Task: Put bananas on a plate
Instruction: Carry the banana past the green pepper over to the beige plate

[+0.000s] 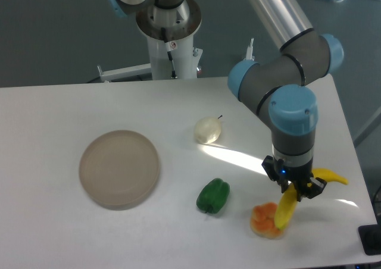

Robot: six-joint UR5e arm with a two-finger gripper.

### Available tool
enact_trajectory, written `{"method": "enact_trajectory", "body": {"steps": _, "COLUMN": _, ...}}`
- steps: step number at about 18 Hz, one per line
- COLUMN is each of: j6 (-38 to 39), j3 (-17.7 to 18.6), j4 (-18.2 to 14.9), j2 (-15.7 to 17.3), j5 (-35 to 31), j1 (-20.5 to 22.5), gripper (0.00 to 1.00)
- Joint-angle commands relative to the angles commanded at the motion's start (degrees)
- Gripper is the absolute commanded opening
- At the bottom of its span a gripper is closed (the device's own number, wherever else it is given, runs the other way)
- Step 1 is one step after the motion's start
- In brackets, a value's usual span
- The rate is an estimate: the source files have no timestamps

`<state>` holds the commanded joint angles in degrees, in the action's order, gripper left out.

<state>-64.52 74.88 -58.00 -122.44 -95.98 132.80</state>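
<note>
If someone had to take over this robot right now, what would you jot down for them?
Gripper: jaws shut on the bananas, at the table's right front, right by the orange fruit; lifted off the table.
Plate: bare, far left.
In between: green pepper and a pale fruit.
Done: bananas grasped.
Left: carry them left over the pepper, set them on the plate, let go.
</note>
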Motion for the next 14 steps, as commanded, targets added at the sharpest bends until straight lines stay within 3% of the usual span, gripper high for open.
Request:
{"method": "enact_trajectory", "body": {"steps": 4, "j6": 7.3, "j3": 5.8, "j4": -0.1, "j2": 3.3, "j5": 1.8, "j1": -1.9, "gripper": 0.30}}
{"method": "enact_trajectory", "body": {"steps": 8, "j6": 14.5, "j3": 11.7, "j4": -1.8, "j2": 9.2, "j5": 3.2, "j1": -6.1, "gripper": 0.30}}
{"method": "enact_trajectory", "body": {"steps": 14, "j6": 28.7, "j3": 14.7, "j4": -4.7, "j2": 12.7, "j5": 4.4, "j1": -14.3, "gripper": 0.30}}
